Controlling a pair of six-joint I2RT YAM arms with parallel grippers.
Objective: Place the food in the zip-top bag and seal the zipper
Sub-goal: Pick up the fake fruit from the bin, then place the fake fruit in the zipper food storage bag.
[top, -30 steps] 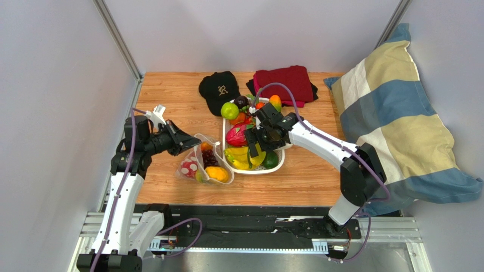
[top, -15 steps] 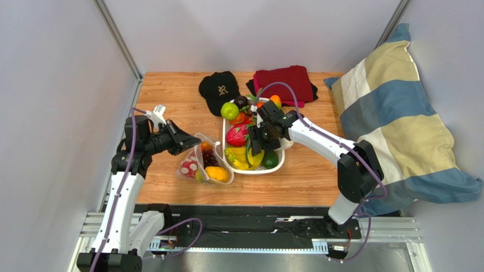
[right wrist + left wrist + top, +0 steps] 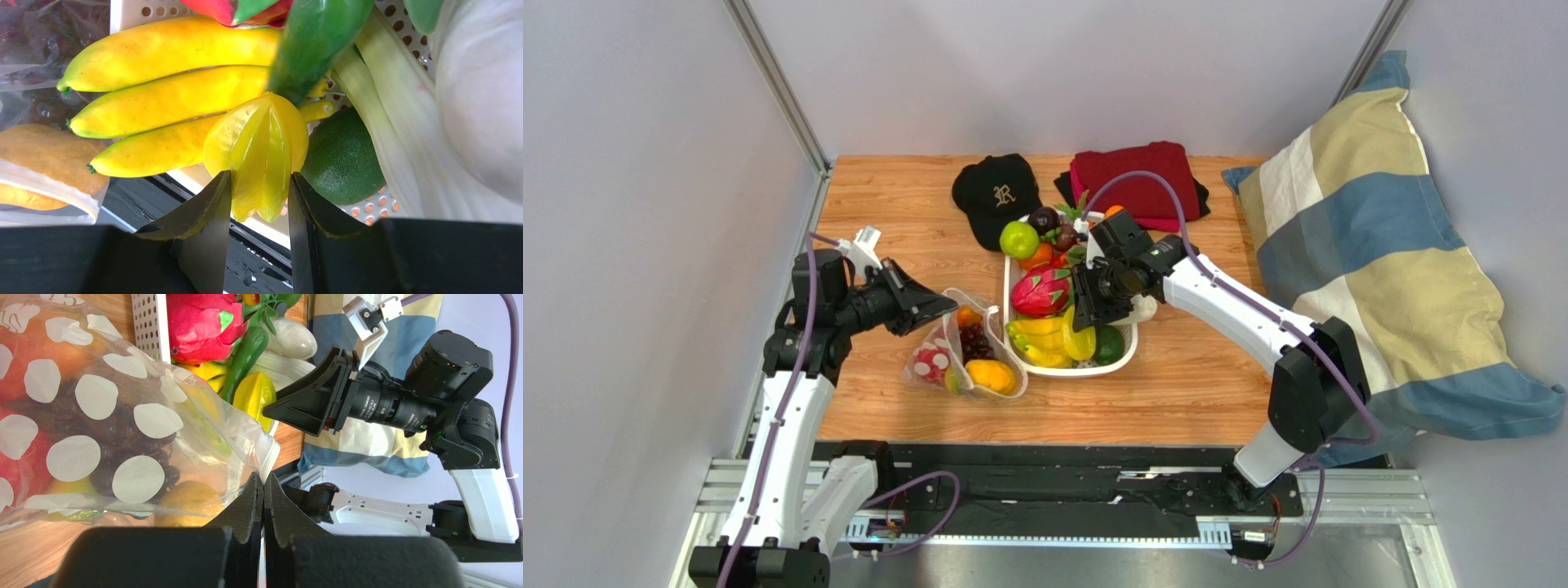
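The zip-top bag (image 3: pixel 967 353), clear with white dots (image 3: pixel 92 398), lies left of the white tray (image 3: pixel 1070 369) and holds grapes (image 3: pixel 977 339) and a yellow piece (image 3: pixel 997 375). My left gripper (image 3: pixel 935 314) is shut on the bag's upper edge (image 3: pixel 265 458) and holds it up. More food fills the tray: bananas (image 3: pixel 166 98), a dragon fruit (image 3: pixel 1038 292), a green fruit (image 3: pixel 344 158). My right gripper (image 3: pixel 260 187) is over the tray's near end, both fingers pressed against a yellow starfruit (image 3: pixel 263 150). The zipper strip is not clearly seen.
A black cap (image 3: pixel 997 190) and a folded red cloth (image 3: pixel 1139 181) lie at the back of the wooden table. A large striped pillow (image 3: pixel 1388 276) fills the right side. Grey walls close in the left and the back.
The right gripper's fingers have closed in onto the yellow starfruit, and that arm has shifted slightly right. The left arm and the bag have not moved.
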